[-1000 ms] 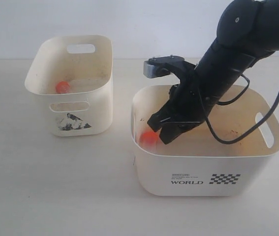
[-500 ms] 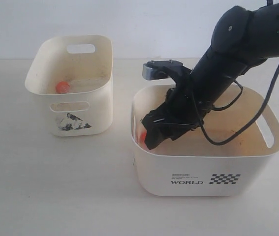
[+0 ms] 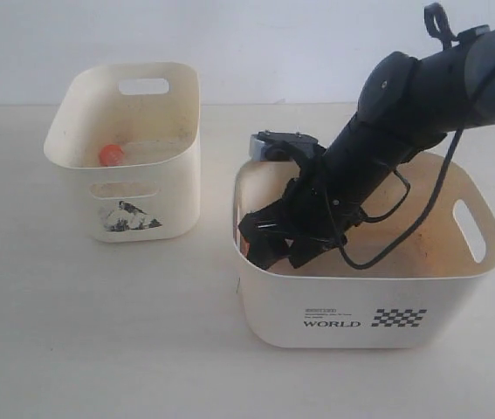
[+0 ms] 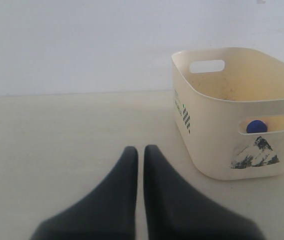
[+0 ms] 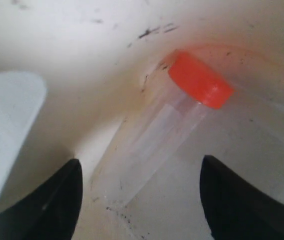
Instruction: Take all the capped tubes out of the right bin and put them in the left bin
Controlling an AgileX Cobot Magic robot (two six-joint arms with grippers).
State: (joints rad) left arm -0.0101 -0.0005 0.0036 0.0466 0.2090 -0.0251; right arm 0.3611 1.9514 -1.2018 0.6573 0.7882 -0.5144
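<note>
While the exterior view shows the right bin (image 3: 360,297) with the right gripper (image 3: 269,249) buried in its corner, the right wrist cam shows the fingers (image 5: 46,205) spread apart either side of an orange-capped tube (image 5: 152,135) lying on the bin floor. Left bin (image 3: 177,192) holds an orange cap (image 3: 110,154); only the left wrist view catches a blue cap (image 4: 256,126) through its slot. Left gripper (image 4: 140,152) fingers are pressed together.

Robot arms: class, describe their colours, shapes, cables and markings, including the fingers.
The right arm is black with thick rounded segments and a grey upper link. A thin black cable loops beside it, and a silver-grey camera box sits near the wrist. The right arm's fingers are black with rounded ends. The left arm's fingers are matte black, tapering to narrow tips. No markings show.
</note>
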